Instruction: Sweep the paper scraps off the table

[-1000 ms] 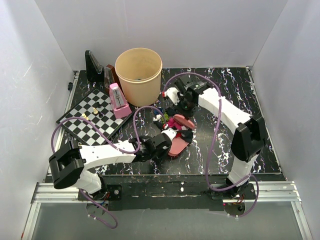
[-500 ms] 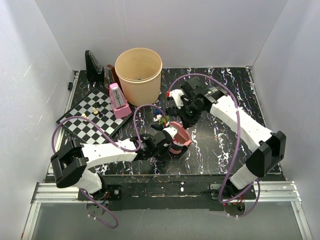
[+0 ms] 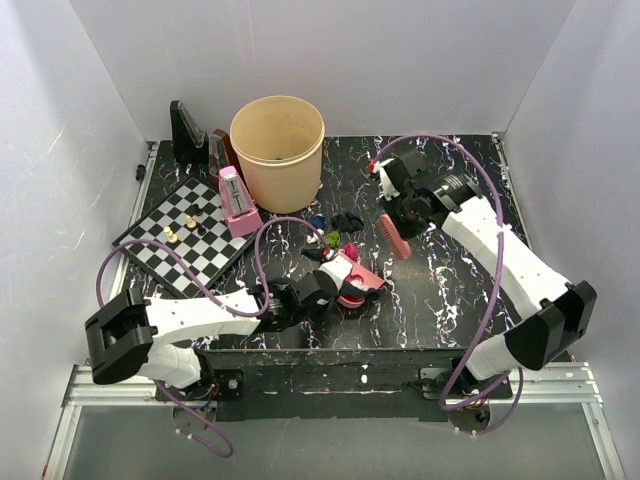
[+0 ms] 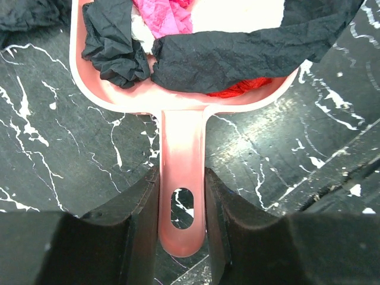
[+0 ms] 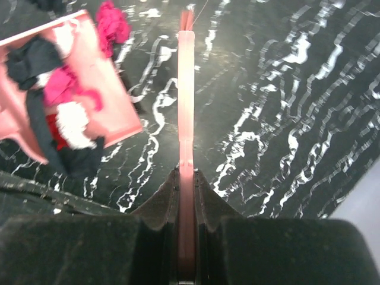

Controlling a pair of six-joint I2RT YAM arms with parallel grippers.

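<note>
My left gripper (image 3: 325, 287) (image 4: 182, 217) is shut on the handle of a pink dustpan (image 3: 364, 278) (image 4: 181, 148) lying on the black marble table (image 3: 450, 290). The pan holds black, magenta, white and red paper scraps (image 4: 219, 56) (image 5: 59, 95). My right gripper (image 3: 402, 211) (image 5: 186, 187) is shut on a pink brush (image 3: 393, 237) (image 5: 186, 107), held to the right of the pan and apart from it. Loose scraps lie beyond the pan: blue (image 3: 316, 220), black (image 3: 347, 221), green (image 3: 332, 238) and magenta (image 3: 350, 250) (image 5: 113, 24).
A tall beige bucket (image 3: 277, 150) stands at the back left. A chessboard (image 3: 185, 240) with pieces and a pink metronome (image 3: 238, 200) lie on the left. White walls close in on three sides. Purple cables loop over the table.
My right gripper has carried the brush from the dustpan's mouth up and away to the right. The dustpan has turned slightly in my left gripper, which has stayed shut.
</note>
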